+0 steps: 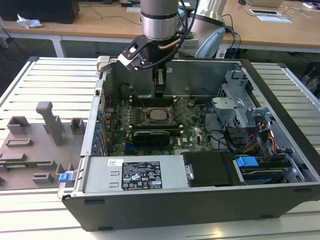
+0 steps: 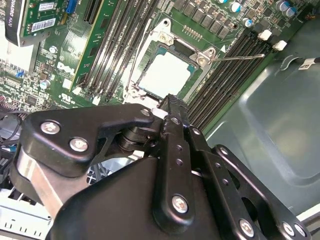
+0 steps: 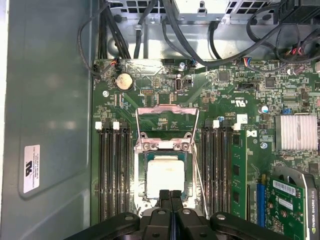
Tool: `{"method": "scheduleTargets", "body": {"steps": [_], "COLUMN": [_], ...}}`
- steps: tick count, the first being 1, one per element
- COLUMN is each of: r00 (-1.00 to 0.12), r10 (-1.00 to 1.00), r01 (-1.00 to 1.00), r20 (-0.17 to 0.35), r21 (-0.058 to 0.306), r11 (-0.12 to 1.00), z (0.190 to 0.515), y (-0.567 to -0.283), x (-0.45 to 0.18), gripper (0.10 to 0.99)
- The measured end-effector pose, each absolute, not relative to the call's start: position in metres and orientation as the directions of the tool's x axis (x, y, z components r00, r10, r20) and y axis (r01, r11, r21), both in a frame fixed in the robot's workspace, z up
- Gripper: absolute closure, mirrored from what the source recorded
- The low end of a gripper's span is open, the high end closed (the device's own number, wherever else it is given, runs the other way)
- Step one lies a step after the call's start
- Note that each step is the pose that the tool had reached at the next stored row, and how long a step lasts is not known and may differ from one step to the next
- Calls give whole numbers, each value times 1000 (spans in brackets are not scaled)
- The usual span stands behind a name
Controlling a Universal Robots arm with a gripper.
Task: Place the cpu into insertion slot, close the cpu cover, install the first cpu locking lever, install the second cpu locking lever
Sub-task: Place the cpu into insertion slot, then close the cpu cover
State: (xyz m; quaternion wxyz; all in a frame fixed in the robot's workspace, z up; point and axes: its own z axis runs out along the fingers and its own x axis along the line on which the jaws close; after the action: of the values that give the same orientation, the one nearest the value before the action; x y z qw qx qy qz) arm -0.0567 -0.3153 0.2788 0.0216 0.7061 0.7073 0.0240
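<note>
Vertical arm [image 1: 160, 20], pincer [image 3: 170, 192] downward, fingers [image 3: 164, 197] seemingly together.

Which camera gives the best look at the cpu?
First wrist view: it looks squarely down on the cpu, the tool covering one edge. The second wrist view shows it slanted; the exterior view, far off inside the computer case.

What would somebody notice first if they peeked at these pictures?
The big black gripper hangs down into the open computer case, its fingers shut together. Just below its tips shines the pale square cpu, framed by the silvery socket. It sits in the middle of the green motherboard, between rows of long black memory slots.
</note>
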Motion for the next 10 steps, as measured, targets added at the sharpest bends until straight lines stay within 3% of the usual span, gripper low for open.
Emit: {"method": "scheduleTargets", "body": {"steps": [10], "r00": [-2], "r10": [1000], "r01": [998], "r20": [3], "r21": [64], "r11": [2], "z": [279], "y": [-315], "x": [-50], "gripper": [980]}}
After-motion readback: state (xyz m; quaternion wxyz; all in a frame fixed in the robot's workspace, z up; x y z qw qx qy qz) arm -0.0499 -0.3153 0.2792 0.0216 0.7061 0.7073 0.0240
